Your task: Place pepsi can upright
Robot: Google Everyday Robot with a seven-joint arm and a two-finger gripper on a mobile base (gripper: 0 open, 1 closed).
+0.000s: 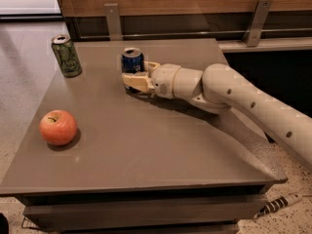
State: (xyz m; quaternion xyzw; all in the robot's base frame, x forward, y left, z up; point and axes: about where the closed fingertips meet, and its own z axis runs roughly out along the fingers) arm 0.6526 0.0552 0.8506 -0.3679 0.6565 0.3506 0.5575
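The pepsi can (132,60) is dark blue with a silver top. It stands upright at the back middle of the table (146,145). My gripper (138,75) reaches in from the right and its cream fingers (135,82) close around the can's lower half. The white arm (243,101) stretches away to the right edge of the view.
A green can (67,56) stands upright at the table's back left. A red apple (58,127) lies near the front left. A wooden wall with metal brackets (113,18) runs behind the table. A power strip (282,202) lies on the floor at right.
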